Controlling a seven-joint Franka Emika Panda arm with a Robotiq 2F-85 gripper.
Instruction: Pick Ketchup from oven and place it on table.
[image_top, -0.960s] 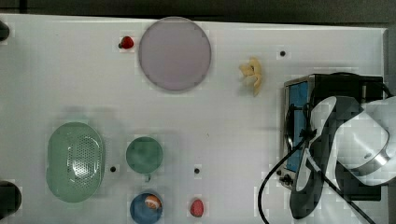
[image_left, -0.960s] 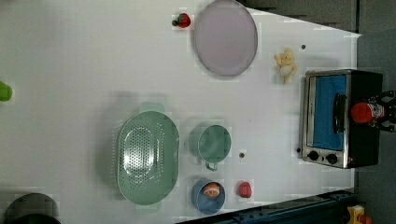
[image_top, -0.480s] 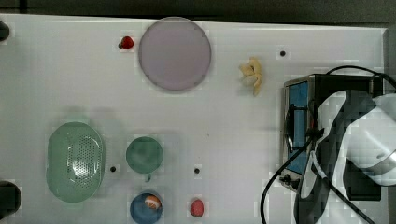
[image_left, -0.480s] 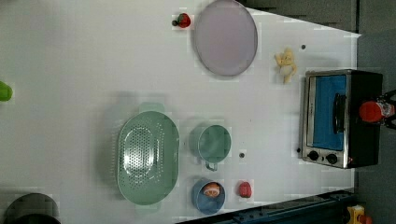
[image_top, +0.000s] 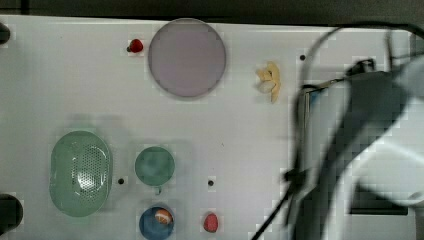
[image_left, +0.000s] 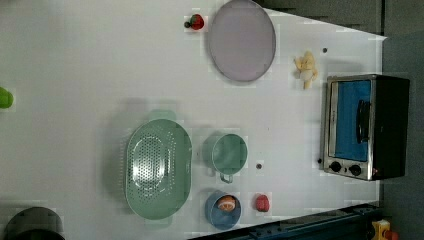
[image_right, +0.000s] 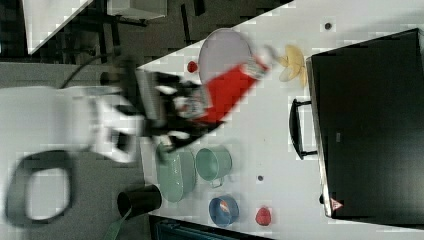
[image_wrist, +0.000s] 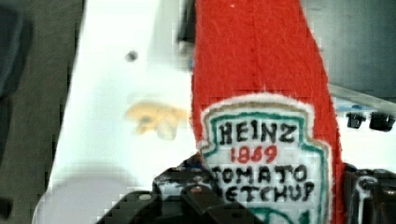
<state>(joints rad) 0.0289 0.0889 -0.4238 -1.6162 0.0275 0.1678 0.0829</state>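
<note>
The black two-fingered gripper (image_right: 187, 117) is clamped on the base of the soft red Ketchup bottle with its white label (image_right: 227, 92), held in the air. The bottle's long axis runs straight out from the jaws, white cap foremost, high over the large white table (image_right: 280, 165) near the oven. The right view shows it clear of the black-topped, silver-fronted oven (image_right: 370, 125) at the table's edge; the wrist view reads the label (image_wrist: 261, 154).

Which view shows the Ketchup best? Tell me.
The wrist view: the Ketchup fills the middle, its label readable. The right view shows the whole bottle blurred, carried above the table.
</note>
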